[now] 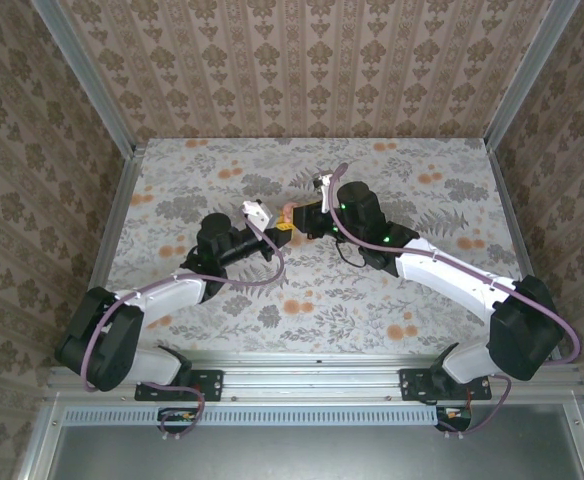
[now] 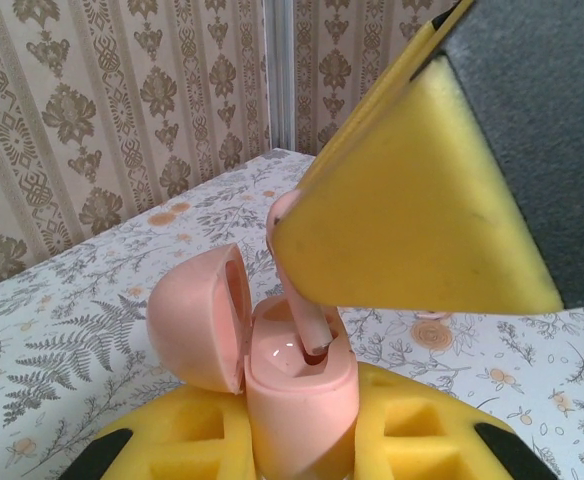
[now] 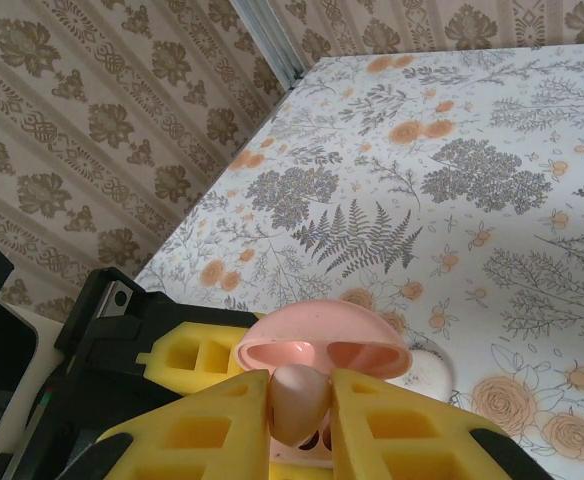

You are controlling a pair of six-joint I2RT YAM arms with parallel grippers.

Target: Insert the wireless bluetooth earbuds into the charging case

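earbud [image 3: 297, 400] between right fingers [image 3: 207, 435], stem in case [image 2: 297, 395] (lid [image 2: 197, 320] open)

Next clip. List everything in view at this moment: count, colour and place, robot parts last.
charging case: one, pink, lid open, over mid-table, in the left arm's jaws
earbud: one, pink, stem tip at the case's opening, in the right arm's jaws
round disc: one, pale, on the table beyond the case, partly hidden
table: one, grey-and-orange floral print, under everything
walls: three, beige patterned, around the table
left arm: one, white and black, yellow-padded jaws shut on the charging case
right arm: one, white and black, yellow-padded jaws shut on the earbud
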